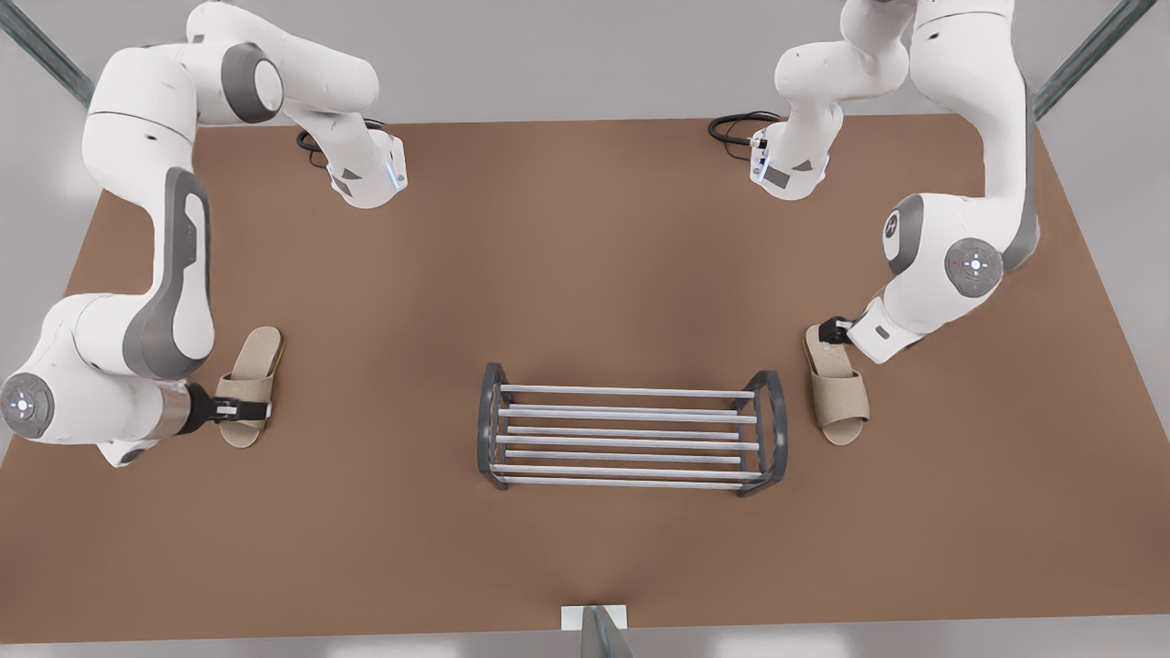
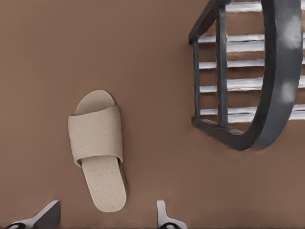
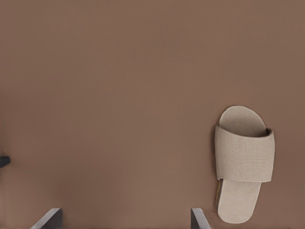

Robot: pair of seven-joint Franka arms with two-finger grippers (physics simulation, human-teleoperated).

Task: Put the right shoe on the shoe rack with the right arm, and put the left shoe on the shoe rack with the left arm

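The shoe rack (image 1: 773,429), dark arched ends joined by silver bars, stands mid-table. The left shoe (image 1: 836,388), a beige open-toe slipper, lies flat just off the rack's end on the front view's right. My left gripper (image 1: 834,331) hovers open over its heel. In the left wrist view the heel of the left shoe (image 2: 97,143) lies between the fingers of the left gripper (image 2: 108,205), with the rack (image 2: 276,71) close by. The right shoe (image 1: 249,384) lies farther from the rack on the front view's left. My right gripper (image 1: 254,411) is open beside it. In the right wrist view the right shoe (image 3: 243,162) sits just outside the right gripper (image 3: 126,211).
Both arm bases stand at the table's back edge, each with a black cable (image 1: 731,128) coiled beside it. A small grey and white fixture (image 1: 594,626) sits at the front edge. Bare brown tabletop (image 1: 585,265) lies between the bases and the rack.
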